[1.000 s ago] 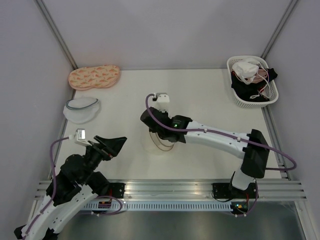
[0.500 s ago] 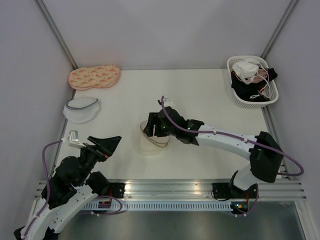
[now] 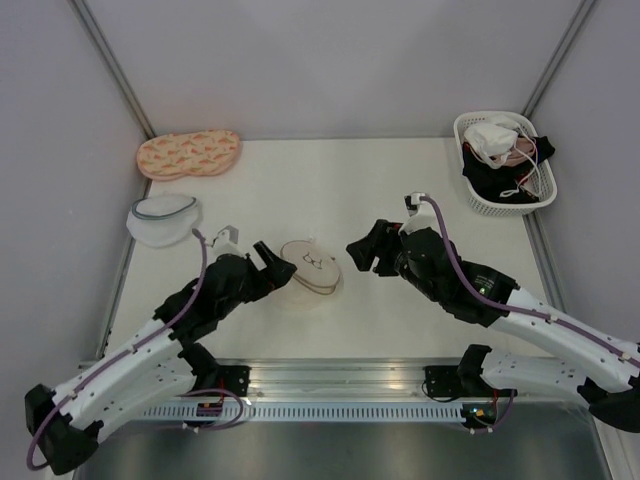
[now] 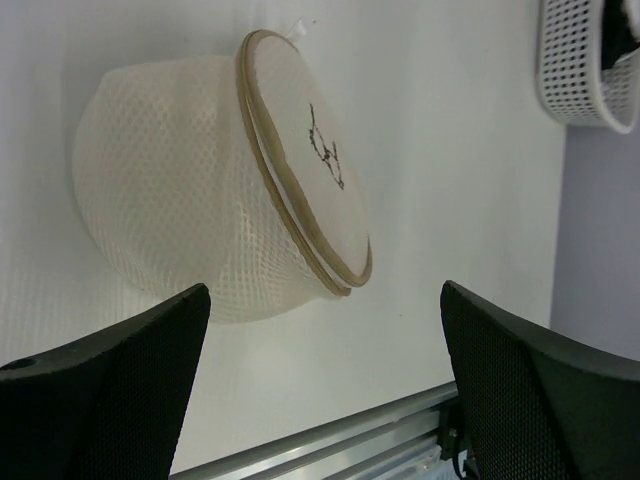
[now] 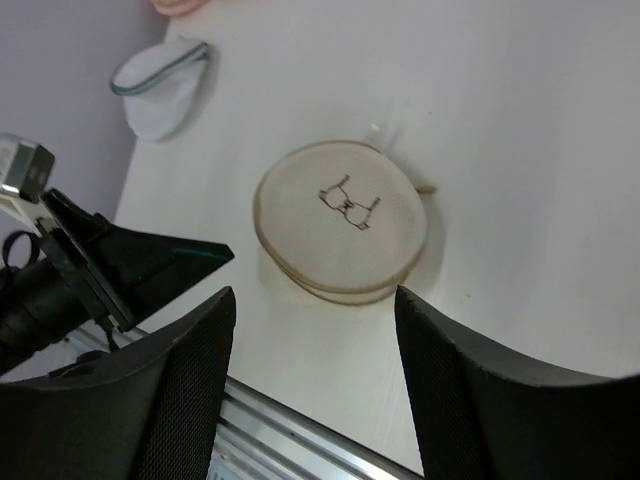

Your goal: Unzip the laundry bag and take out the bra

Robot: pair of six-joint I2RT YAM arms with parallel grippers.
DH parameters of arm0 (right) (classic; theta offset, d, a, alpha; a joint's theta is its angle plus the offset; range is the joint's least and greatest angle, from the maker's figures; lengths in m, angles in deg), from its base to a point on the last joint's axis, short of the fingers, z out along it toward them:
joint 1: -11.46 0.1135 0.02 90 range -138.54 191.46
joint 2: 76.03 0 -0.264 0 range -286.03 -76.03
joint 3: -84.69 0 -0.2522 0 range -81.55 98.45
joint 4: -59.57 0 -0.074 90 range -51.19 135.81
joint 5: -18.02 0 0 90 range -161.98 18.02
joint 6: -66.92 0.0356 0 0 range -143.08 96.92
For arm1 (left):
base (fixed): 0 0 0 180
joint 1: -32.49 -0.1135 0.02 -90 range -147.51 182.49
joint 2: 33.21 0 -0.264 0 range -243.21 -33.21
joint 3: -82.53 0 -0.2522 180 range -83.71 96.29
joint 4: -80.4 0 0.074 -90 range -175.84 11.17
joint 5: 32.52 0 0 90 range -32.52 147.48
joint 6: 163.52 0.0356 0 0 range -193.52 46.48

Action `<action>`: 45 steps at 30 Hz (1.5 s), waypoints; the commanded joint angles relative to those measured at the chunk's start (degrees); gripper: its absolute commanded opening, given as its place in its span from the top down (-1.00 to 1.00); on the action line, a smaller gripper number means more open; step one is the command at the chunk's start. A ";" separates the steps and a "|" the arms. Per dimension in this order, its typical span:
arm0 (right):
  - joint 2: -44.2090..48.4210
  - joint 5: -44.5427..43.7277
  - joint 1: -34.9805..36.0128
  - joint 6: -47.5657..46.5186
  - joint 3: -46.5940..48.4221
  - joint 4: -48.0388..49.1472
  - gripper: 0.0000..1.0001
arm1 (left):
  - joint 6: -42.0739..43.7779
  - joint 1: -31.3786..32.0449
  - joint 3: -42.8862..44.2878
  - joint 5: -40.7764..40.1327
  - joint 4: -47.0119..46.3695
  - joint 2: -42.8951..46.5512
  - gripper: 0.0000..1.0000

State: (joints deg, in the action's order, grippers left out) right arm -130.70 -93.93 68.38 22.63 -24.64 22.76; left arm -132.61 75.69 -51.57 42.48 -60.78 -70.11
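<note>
Top external shows the laundry bag (image 3: 312,267) lying shut on the desk (image 3: 400,180), symbol face up. Left tool (image 3: 274,264) just left of it, right tool (image 3: 364,250) near its right. The 2 gape open, empty.

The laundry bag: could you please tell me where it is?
In the top view, the laundry bag lies mid-table between the left pincer and right pincer.
</note>
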 commanded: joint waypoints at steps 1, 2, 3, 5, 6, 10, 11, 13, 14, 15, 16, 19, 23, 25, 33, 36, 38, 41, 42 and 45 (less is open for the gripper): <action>1.58 -3.18 0.38 1.66 -2.84 -7.18 -0.40 | 2.66 0.04 5.03 1.91 -9.67 -10.00 -0.99; 2.81 -3.09 0.38 1.75 -3.11 -7.53 -0.40 | 2.75 0.04 6.08 1.74 -10.03 -14.64 -0.99; 3.34 -3.18 0.47 1.92 -3.46 -8.06 -0.40 | 2.84 0.04 7.66 1.30 -10.46 -16.51 -0.99; 4.40 -3.70 0.47 2.27 -3.91 -9.03 -0.40 | 2.93 0.04 9.77 0.33 -10.65 -22.30 -0.99; 4.66 -3.88 0.55 2.54 -3.99 -9.81 -0.39 | 2.93 0.04 10.31 0.07 -10.64 -24.33 -0.99; 6.95 -4.41 0.47 3.24 -5.49 -10.44 -0.33 | 3.01 -0.57 11.63 0.15 -11.52 -31.99 -0.87; 7.65 -4.67 0.55 3.33 -5.58 -10.87 -0.32 | 3.10 -0.92 11.80 1.54 -12.13 -33.65 -0.63; 8.27 -4.76 0.47 3.42 -5.66 -11.84 -0.28 | 3.28 -2.15 11.37 2.70 -13.10 -36.90 -0.21; 9.05 -4.76 0.55 3.68 -5.75 -12.02 -0.27 | 3.19 -2.59 11.02 3.22 -13.63 -37.53 0.02; 9.41 -5.11 0.55 3.94 -5.93 -12.72 -0.27 | 2.93 -3.12 10.32 3.31 -13.72 -38.06 0.41; 10.46 -5.20 0.47 3.94 -6.01 -12.98 -0.27 | 2.75 -3.91 9.88 3.40 -13.90 -38.59 0.60; 12.04 -5.99 0.55 4.30 -6.45 -13.78 -0.23 | 2.84 -6.10 8.56 3.49 -15.12 -39.21 0.96; 12.66 -6.17 0.47 4.38 -6.72 -14.39 -0.21 | 3.28 -11.19 8.11 4.02 -19.34 -38.95 0.96; 12.66 -5.65 0.47 4.38 -6.81 -14.48 -0.20 | 3.80 -15.94 8.99 4.02 -21.01 -39.12 0.96; 14.16 -5.20 0.47 4.65 -8.47 -15.36 -0.18 | 6.44 -34.72 18.83 7.78 -24.52 -50.18 0.96; 14.86 -4.77 0.55 5.09 -9.35 -15.80 -0.17 | 7.23 -41.24 20.77 14.02 -30.67 -56.93 0.96; 15.39 -4.76 0.55 5.26 -9.97 -16.32 -0.17 | 7.06 -43.11 22.00 17.37 -34.01 -59.76 0.96; 16.09 -5.46 0.55 5.79 -11.72 -17.20 -0.17 | 5.92 -48.73 23.40 20.71 -37.43 -64.95 0.96; 16.27 -5.64 0.55 5.96 -12.08 -17.47 -0.17 | 5.39 -50.39 23.58 21.94 -38.84 -65.83 0.96; 17.41 -5.99 0.47 6.40 -13.13 -18.08 -0.16 | 5.39 -52.95 24.98 27.56 -43.86 -69.08 0.96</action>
State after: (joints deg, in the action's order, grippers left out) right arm -114.59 -98.85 68.62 28.03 -36.99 6.15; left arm -127.99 24.70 -29.58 63.04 -96.34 -137.39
